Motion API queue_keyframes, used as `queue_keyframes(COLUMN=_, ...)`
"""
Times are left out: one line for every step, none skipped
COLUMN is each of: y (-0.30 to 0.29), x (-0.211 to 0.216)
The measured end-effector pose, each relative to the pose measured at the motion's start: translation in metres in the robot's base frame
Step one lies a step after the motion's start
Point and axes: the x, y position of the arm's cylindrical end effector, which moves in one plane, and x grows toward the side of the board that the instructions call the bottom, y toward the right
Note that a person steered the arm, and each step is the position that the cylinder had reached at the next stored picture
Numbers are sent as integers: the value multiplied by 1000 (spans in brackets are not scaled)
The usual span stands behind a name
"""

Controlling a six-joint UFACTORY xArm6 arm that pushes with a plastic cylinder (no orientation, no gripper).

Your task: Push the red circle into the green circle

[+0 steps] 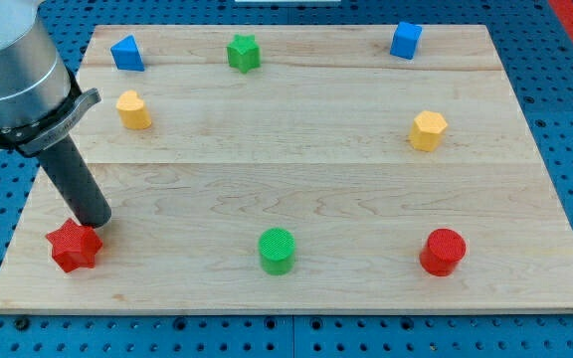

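While my tip point(95, 222) sits at the view's far left, touching or just beside the top edge of the red star point(74, 246), the work itself lies well off to the right. It is a bare rod clamped on nothing, so it can only shove. Above it along the left side are a yellow block point(134, 109) and a blue triangular block point(126, 53), with a green star point(243, 52) further along the top. Low in the middle stands the green circle point(277, 250), and well apart to its right, near the bottom edge, the red circle point(443, 251). A yellow hexagon-like block point(428, 130) and a blue cube point(405, 40) sit higher on the right. I judge nothing of the push has begun. My worry is the crossing: a straight low run from here would drag the red star along or strike the green circle first and knock it away. An off-centre contact on the red circle would spin it toward the board's point(306, 169) bottom edge, which is close. The broad bare middle gives room to swing round to the red circle's right side.
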Motion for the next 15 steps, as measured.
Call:
queue_keyframes(y=0, x=-2)
queue_keyframes(y=10, x=-34)
queue_keyframes(y=77, x=-45)
queue_keyframes(y=170, x=-46)
queue_keyframes(y=253, x=-46)
queue_keyframes(y=295, x=-42)
queue_keyframes(y=353, x=-28)
queue_keyframes(y=410, x=2)
queue_keyframes(y=426, x=25)
queue_keyframes(y=380, x=25)
queue_keyframes(y=401, x=33)
queue_keyframes(y=381, x=33)
queue_keyframes(y=370, x=40)
queue_keyframes(y=371, x=51)
queue_keyframes(y=346, x=53)
